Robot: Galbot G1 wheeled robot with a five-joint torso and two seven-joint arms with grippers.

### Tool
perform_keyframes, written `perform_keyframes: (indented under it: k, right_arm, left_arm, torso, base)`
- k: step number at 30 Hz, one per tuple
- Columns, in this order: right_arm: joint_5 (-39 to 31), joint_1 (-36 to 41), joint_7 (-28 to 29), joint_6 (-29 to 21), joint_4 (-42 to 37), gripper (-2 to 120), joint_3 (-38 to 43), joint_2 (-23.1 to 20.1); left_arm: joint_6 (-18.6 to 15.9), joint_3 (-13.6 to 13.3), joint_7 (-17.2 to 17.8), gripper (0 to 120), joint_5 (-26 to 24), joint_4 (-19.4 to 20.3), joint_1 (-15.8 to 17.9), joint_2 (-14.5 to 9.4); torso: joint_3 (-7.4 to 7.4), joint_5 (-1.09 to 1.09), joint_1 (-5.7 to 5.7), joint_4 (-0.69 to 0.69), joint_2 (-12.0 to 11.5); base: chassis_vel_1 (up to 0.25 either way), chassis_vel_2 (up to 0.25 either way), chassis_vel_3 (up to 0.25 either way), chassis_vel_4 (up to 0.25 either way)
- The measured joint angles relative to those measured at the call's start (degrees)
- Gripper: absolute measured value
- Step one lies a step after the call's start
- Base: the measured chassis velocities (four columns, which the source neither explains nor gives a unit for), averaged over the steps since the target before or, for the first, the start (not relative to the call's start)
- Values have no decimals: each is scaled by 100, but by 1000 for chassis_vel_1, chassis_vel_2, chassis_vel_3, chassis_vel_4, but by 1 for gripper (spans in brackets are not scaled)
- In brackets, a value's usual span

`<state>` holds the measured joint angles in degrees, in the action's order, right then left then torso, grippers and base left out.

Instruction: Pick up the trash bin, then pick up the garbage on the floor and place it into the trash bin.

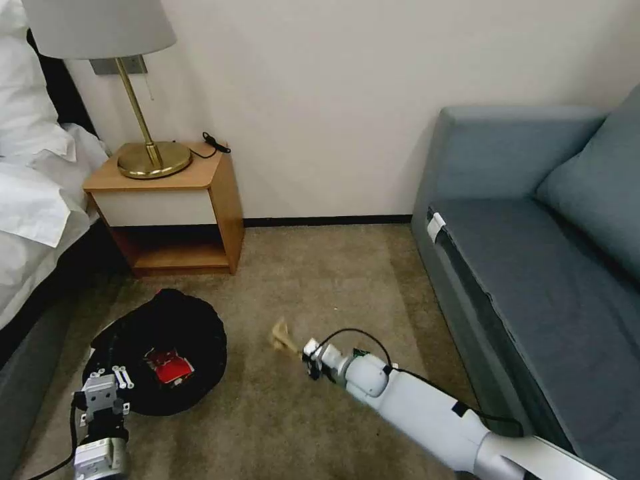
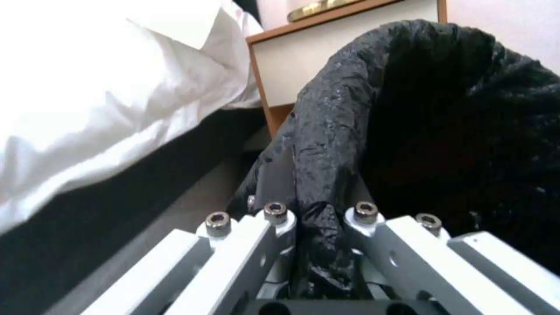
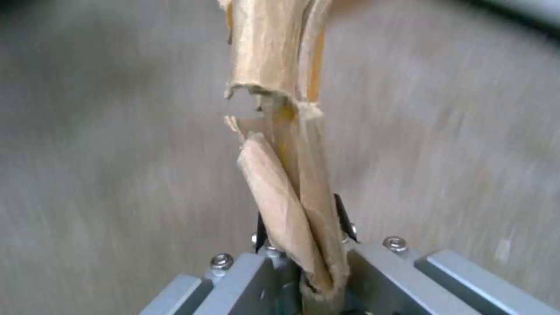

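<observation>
Head view: the left hand (image 1: 105,395) pinches the near rim of the trash bin (image 1: 160,350), which holds a red-and-white packet (image 1: 169,367), while the right hand (image 1: 308,351) carries the tan paper bag (image 1: 283,335) above the carpet (image 1: 320,280), just right of the bin. Left wrist view: its fingers (image 2: 274,218) are clamped on the black liner (image 2: 327,144). Right wrist view: the closed hand grips the crumpled bag's end, so the bag should be swung over the bin's mouth before release.

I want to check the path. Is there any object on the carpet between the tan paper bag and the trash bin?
Nothing visible: bare carpet separates the tan paper bag, gripped by the right pincer, from the trash bin held by the left pincer.
</observation>
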<state>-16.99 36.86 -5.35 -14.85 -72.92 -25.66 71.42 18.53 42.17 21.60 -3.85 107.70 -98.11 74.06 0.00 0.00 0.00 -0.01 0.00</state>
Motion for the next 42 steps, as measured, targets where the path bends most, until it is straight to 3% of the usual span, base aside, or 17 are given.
perform_keyframes:
  k: [6, 8, 13, 24, 32, 34, 36, 42]
  right_arm:
    - [-903, -65, 146, -124, -1142, 0, 259, -62]
    - [-1329, -147, 172, -231, -1591, 0, 99, -67]
    - [-1622, -228, 175, -291, -1990, 0, -376, 45]
    - [-1391, -267, 356, -130, -1316, 5, -648, 358]
    - [-918, -218, 532, -25, -1150, 39, -760, 350]
    - [-912, -213, 535, -25, -1159, 40, -763, 348]
    - [-855, -141, 545, -29, -1269, 51, -774, 320]
    - [-815, -44, 551, -65, -1417, 68, -787, 286]
  left_arm:
    - [6, -226, -32, 4, -54, 2, 95, 87]
    - [7, -371, -133, 4, -100, 45, 205, 118]
    - [-34, -680, -240, 4, -179, 140, 349, 178]
    - [-26, -860, -277, 4, -213, 272, 349, 240]
    - [-6, -868, -307, 4, -285, 363, 323, 251]
    - [-7, -868, -307, 4, -284, 363, 322, 252]
    - [-4, -851, -301, 4, -274, 363, 303, 252]
    - [4, -821, -293, 4, -256, 361, 245, 241]
  torso:
    - [0, 0, 0, 1, 0]
    - [0, 2, 0, 1, 0]
    - [-1, 0, 0, 1, 0]
    - [0, 0, 0, 1, 0]
    - [0, 0, 0, 1, 0]
    - [0, 0, 0, 1, 0]
    - [0, 0, 0, 1, 0]
    - [0, 0, 0, 1, 0]
  base:
    - [0, 0, 0, 0]
    - [0, 0, 0, 0]
    - [0, 0, 0, 0]
    - [0, 0, 0, 0]
    - [0, 0, 0, 0]
    - [0, 0, 0, 0]
    - [0, 0, 0, 0]
    - [0, 0, 0, 0]
